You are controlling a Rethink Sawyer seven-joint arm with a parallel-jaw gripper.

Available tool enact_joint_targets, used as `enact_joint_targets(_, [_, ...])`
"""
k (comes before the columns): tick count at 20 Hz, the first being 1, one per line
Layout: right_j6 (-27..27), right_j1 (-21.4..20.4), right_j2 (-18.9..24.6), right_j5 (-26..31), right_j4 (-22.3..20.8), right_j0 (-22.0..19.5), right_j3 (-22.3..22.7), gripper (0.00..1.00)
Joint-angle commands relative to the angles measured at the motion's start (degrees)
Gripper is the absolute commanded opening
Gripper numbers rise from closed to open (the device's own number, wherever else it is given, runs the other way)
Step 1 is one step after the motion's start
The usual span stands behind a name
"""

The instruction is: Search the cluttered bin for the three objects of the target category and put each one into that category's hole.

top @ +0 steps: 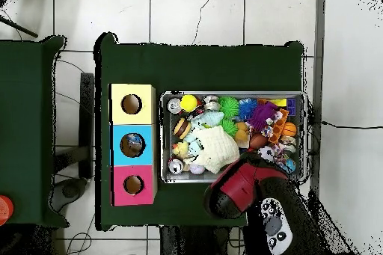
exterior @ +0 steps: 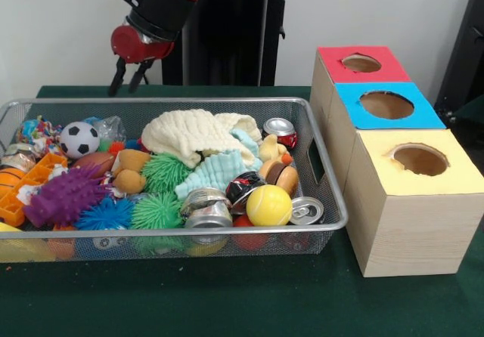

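Your gripper (exterior: pixel 128 76) hangs over the bin's (exterior: pixel 321 167) far rim, fingers parted and empty; crushed cans (exterior: pixel 208 208) lie along the near side beside the yellow ball (exterior: pixel 268 205); drop straight onto one can, clear of the cloth (exterior: pixel 189 134), before carrying it to the box (exterior: pixel 401 201).

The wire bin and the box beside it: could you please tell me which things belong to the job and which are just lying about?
Job: gripper, open above the bin's far rim; wire bin; wooden box with red, blue and yellow holes; cans and balls as possible targets (category not shown).
Lying about: cream cloth, probably; orange object on the side table.
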Motion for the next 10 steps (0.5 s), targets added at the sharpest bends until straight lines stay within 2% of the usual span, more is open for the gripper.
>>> enact_joint_targets(1, [1.1, 3.8, 1.1, -3.3, -3.4, 0.7, -5.2, 1.00])
enact_joint_targets(10, [3.7, 5.3, 0.7, -3.7, -4.4, 2.4, -6.7, 1.00])
